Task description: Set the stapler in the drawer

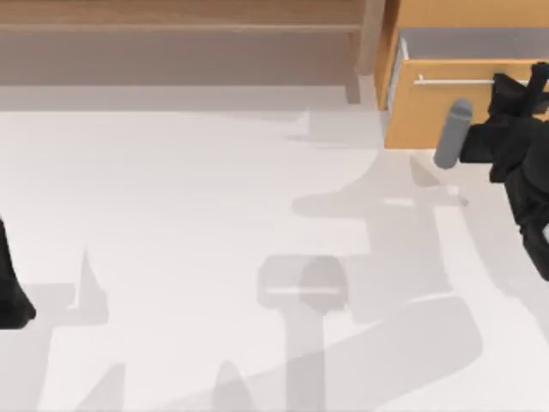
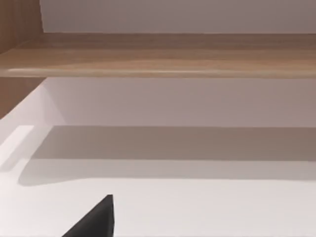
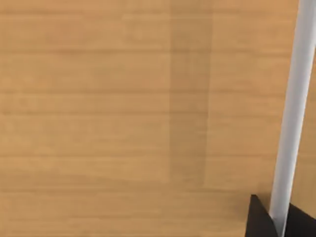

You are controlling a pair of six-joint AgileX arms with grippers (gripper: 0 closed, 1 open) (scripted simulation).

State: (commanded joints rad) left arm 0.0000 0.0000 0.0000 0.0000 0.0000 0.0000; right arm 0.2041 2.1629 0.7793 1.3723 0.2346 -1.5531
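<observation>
The drawer [image 1: 437,112] stands at the table's back right, with an orange-tan wooden front and a thin silver bar handle [image 1: 455,81]. It is pulled out a little, and a strip of its pale inside [image 1: 472,43] shows behind the front. My right gripper [image 1: 533,81] is partway along the handle. In the right wrist view its black fingertips [image 3: 256,219] sit on either side of the silver bar [image 3: 291,113], closed against it. The stapler is out of view. My left gripper [image 1: 17,305] is parked at the table's left edge.
A paler brown wooden shelf [image 1: 180,26] runs along the back left, seen again ahead of the left wrist [image 2: 158,59]. The white tabletop [image 1: 171,215] carries only soft shadows. A grey cylinder [image 1: 453,133] on my right arm hangs in front of the drawer front.
</observation>
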